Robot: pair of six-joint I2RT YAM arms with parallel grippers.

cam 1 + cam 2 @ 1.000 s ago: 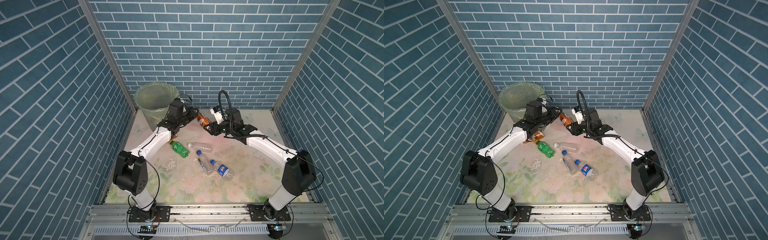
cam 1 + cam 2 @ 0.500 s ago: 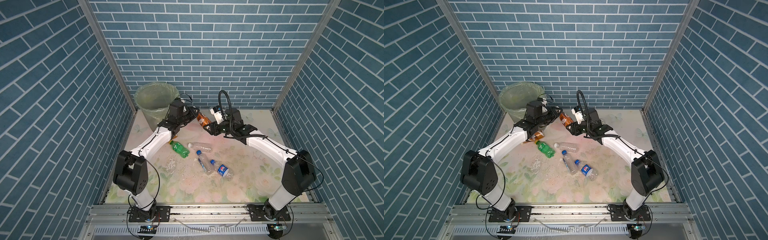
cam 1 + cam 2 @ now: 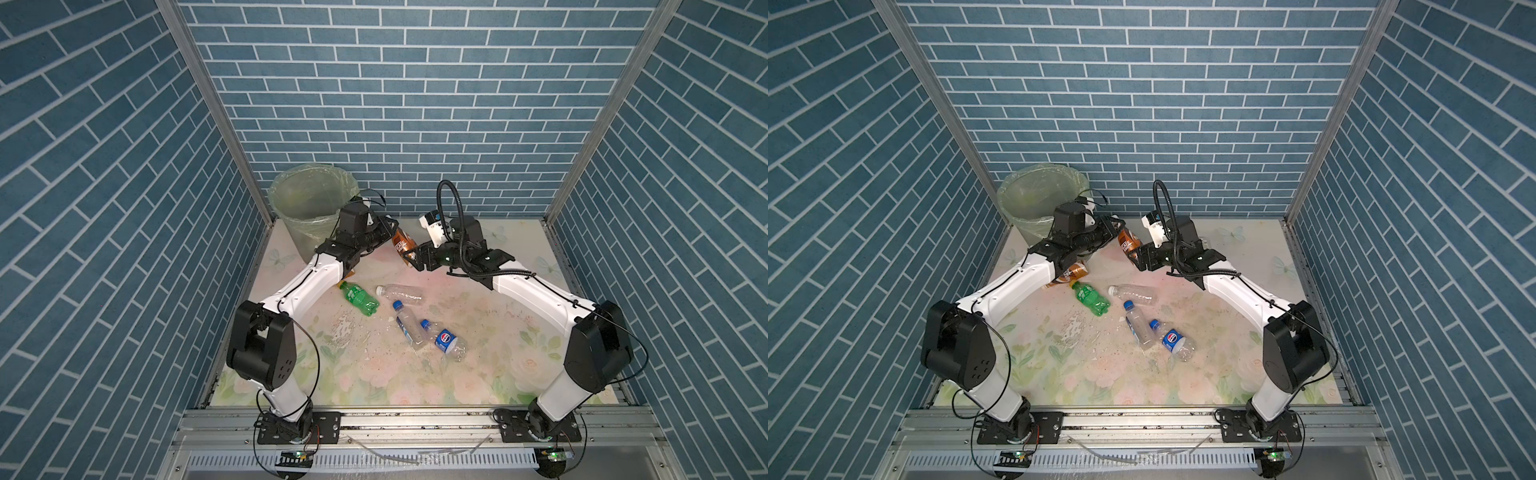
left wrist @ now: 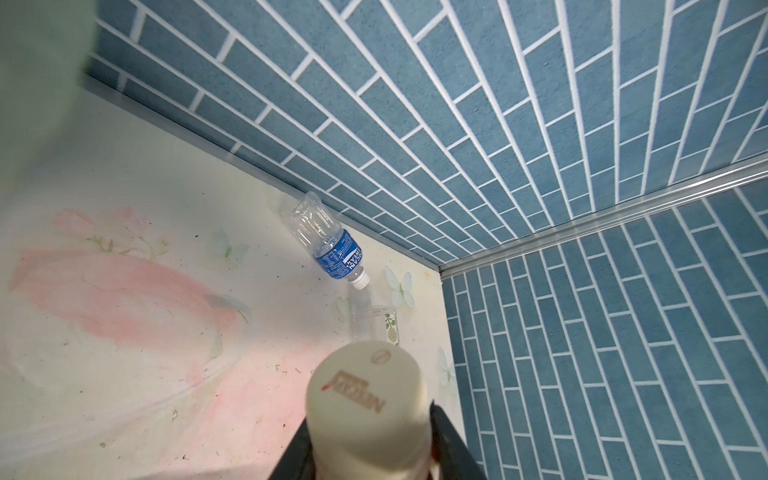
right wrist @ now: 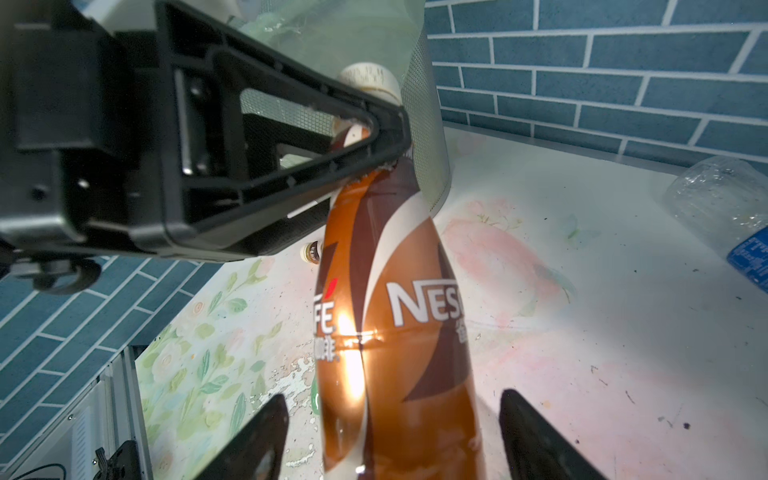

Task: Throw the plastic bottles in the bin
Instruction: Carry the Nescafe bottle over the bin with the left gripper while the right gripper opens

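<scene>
Above the far worktop [image 3: 478, 374], just right of the bin [image 3: 303, 237], the left claw [image 3: 390, 232] is clamping the brown-labelled bottle [image 3: 402, 245] by its neck. The right claw [image 5: 395, 440] is standing apart around its base, seemingly handing it to the bin-side arm.

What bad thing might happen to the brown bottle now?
1. The left gripper pinches the brown bottle only at its neck, and the right gripper stands open around its base, so it might swing or slip out.
2. The bin is tall; the hanging bottle might bump its rim on the way in.
</scene>
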